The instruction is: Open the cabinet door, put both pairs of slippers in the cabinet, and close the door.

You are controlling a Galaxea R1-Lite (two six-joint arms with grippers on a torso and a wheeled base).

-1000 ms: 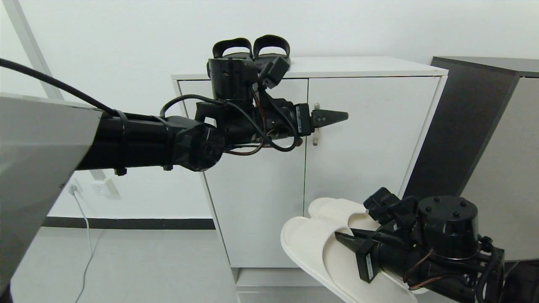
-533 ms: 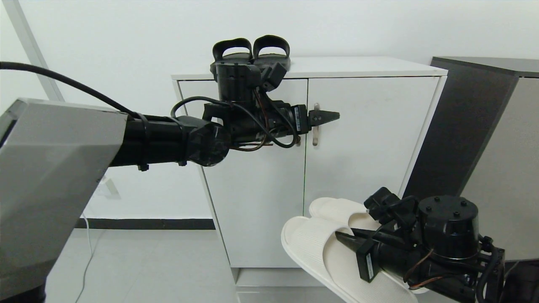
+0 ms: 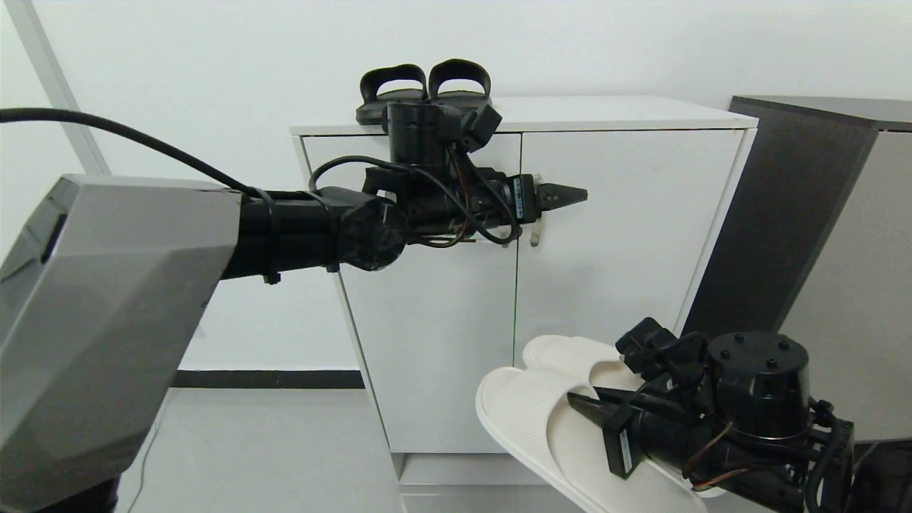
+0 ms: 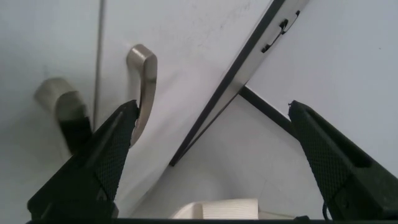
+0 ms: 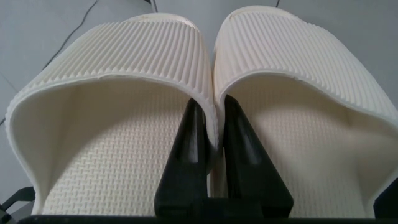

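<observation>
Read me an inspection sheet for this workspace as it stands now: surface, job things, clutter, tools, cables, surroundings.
Surface: white cabinet, both doors shut.
Job's things: black slippers side by side on the cabinet top; white slippers held low in front of the right door.
Clutter: nothing seen.
Tools: left tool open, one finger close beside the right door's handle; right tool shut on the white slippers, pinching their inner walls together.
Cables: black cable running along the left arm, with loops at its wrist.
Surroundings: white wall, grey unit right of the cabinet, black skirting, grey floor.
</observation>
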